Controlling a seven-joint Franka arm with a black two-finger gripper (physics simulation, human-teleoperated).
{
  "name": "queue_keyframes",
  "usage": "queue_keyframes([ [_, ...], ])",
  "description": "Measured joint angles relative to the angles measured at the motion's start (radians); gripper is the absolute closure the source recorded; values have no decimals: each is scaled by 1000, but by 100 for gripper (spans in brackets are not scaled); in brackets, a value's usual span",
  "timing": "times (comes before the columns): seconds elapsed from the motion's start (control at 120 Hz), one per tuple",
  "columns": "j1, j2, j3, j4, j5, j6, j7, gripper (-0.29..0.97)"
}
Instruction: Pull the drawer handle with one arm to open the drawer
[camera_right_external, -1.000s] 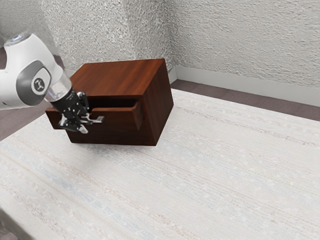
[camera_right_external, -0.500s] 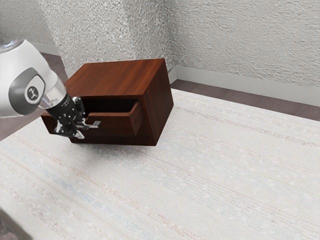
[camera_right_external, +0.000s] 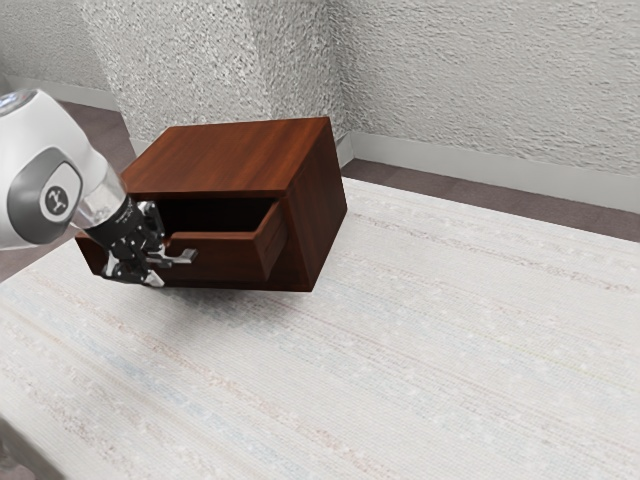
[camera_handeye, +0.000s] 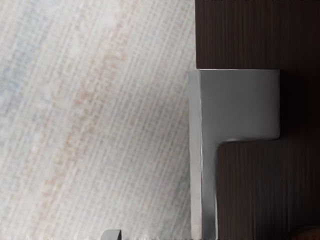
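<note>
A dark wooden cabinet (camera_right_external: 238, 155) stands on the pale table (camera_right_external: 420, 340) at the exterior view's upper left. Its single drawer (camera_right_external: 228, 256) is pulled partway out toward the exterior view's left, leaving a dark gap under the cabinet top. My black gripper (camera_right_external: 157, 263) is at the drawer front, open around the silver handle (camera_right_external: 184, 256). In the wrist view the handle (camera_handeye: 232, 107) is a grey metal bracket lying against the dark wood drawer front (camera_handeye: 262, 190), close under my hand.
The cabinet sits near the table's far left corner, with grey textured walls (camera_right_external: 480, 70) behind it. The pale woven tabletop (camera_handeye: 90, 125) stretches out wide toward the exterior view's right and front.
My hand has moved toward the exterior view's left with the handle in it. The drawer has slid further out of the cabinet and the gap above it has widened.
</note>
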Motion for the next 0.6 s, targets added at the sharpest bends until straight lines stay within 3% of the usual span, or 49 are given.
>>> queue_keyframes([
  [0.6, 2, -135, -1, -151, -5, 40, -21, 56],
])
